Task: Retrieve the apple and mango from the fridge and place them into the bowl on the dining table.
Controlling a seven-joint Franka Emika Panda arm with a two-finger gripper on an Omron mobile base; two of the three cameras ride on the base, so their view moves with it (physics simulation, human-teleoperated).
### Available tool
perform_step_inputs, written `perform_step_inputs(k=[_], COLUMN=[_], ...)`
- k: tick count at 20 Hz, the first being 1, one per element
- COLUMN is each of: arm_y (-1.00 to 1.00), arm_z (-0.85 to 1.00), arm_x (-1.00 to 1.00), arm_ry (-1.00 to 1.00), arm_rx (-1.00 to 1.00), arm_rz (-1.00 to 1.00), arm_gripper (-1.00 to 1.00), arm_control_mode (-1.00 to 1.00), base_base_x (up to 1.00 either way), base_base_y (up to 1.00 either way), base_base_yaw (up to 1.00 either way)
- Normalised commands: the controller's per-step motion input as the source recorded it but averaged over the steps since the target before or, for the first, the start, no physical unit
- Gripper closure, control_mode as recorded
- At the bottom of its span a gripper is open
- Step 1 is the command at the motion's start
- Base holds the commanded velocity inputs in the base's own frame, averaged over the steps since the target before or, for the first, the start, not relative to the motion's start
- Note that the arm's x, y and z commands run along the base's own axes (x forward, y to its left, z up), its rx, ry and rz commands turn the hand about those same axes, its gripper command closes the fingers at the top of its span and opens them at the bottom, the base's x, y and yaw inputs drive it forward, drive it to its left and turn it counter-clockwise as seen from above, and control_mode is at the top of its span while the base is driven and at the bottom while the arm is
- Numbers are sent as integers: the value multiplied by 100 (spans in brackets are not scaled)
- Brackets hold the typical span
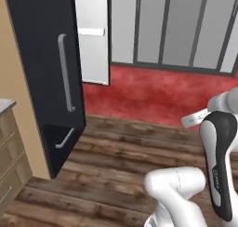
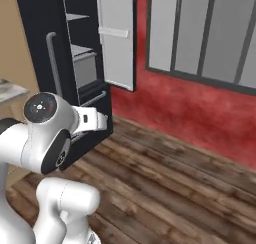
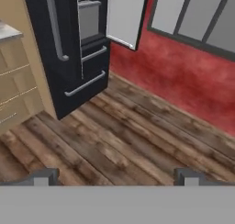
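The tall black fridge point(image 3: 64, 58) stands at the left, well ahead of my gripper point(image 3: 117, 177), over open floor. Its left door point(image 1: 46, 58) with the grey bar handle is shut. Its right door point(image 2: 117, 38) hangs wide open and shows its white inner side. Grey shelves point(image 2: 82, 53) show inside, and two lower drawers point(image 3: 87, 71) sit below them. My gripper is open, its two dark fingertips point(image 3: 46, 176) wide apart with nothing between them. The apple, the mango, the bowl and the dining table are out of view.
Tan wooden drawers under a marble counter point(image 3: 13, 94) stand left of the fridge. A red wall point(image 3: 183, 67) with grey window panels point(image 1: 172, 26) runs behind and to the right. Wooden plank floor point(image 3: 137, 136) stretches from the robot to the fridge.
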Motion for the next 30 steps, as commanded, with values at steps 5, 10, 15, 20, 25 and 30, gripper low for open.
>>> perform_step_inputs(k=[5,10,15,20,25,30], arm_y=[0,0,0,0,0,0], arm_z=[0,0,0,0,0,0], arm_x=[0,0,0,0,0,0], arm_ry=[0,0,0,0,0,0], arm_rx=[0,0,0,0,0,0], arm_rz=[0,0,0,0,0,0], arm_gripper=[-100,-100,-100,-100,-100,-100], arm_control_mode=[100,100,100,100,100,100], base_base_x=[87,52,30,40,47,46], base_base_y=[-34,-84,-97,-44,-17,-31], base_base_yaw=[47,40,28,30,36,36])
